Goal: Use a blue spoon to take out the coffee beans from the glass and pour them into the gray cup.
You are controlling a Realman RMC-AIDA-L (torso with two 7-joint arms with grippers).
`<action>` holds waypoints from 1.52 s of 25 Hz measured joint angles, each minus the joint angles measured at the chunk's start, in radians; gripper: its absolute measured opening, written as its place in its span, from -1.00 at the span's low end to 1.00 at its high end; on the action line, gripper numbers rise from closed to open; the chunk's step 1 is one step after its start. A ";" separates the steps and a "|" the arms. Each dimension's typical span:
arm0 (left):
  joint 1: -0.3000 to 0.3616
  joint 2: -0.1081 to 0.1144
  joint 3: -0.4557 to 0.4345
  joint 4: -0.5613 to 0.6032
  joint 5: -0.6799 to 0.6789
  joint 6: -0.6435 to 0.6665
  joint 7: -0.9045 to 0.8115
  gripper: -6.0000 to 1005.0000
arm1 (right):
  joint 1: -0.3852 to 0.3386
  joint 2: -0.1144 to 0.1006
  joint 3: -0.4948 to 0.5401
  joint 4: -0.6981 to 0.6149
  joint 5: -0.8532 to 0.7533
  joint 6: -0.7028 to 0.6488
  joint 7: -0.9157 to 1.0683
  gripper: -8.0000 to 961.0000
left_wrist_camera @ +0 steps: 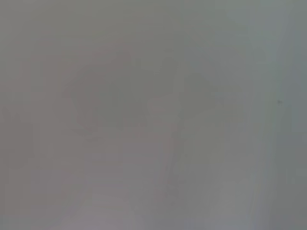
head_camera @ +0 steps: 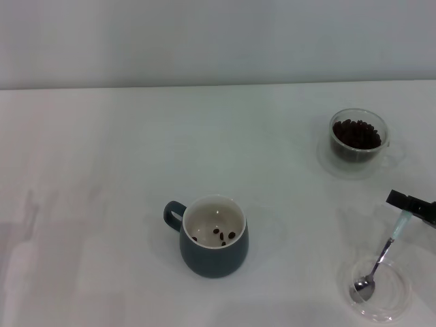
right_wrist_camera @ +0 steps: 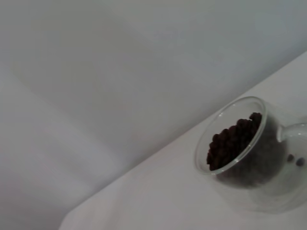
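Note:
The gray cup (head_camera: 214, 238) stands in the middle front of the white table with a few coffee beans (head_camera: 223, 236) in its cream inside, handle pointing left. The glass (head_camera: 359, 136) stands far right, filled with coffee beans (head_camera: 356, 133); the right wrist view shows it too (right_wrist_camera: 268, 187) with its beans (right_wrist_camera: 232, 141). My right gripper (head_camera: 407, 206) is at the right edge, shut on the pale-blue handle end of the blue spoon (head_camera: 383, 253). The spoon slants down and its silver bowl rests in a flat clear dish (head_camera: 398, 303). My left gripper is out of view.
The white table (head_camera: 102, 170) ends at a pale wall at the back. The flat clear dish sits at the front right corner, close to the table's front edge. The left wrist view shows only a blank grey surface.

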 joint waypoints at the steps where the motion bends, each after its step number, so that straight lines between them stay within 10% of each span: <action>1: -0.001 0.000 0.000 0.000 0.000 -0.001 0.000 0.46 | 0.000 0.000 0.000 0.000 -0.001 0.004 0.000 -0.35; 23: -0.004 0.000 0.000 0.005 -0.004 0.003 0.000 0.46 | 0.000 -0.009 -0.006 0.001 -0.006 0.039 0.000 -0.33; 29: -0.004 0.000 0.000 0.005 -0.004 0.005 0.000 0.46 | -0.006 -0.009 0.004 -0.006 -0.002 0.035 0.000 0.03; 38: -0.006 0.000 0.000 0.005 -0.004 0.001 0.000 0.46 | -0.033 0.001 0.206 -0.099 0.001 -0.138 -0.188 0.14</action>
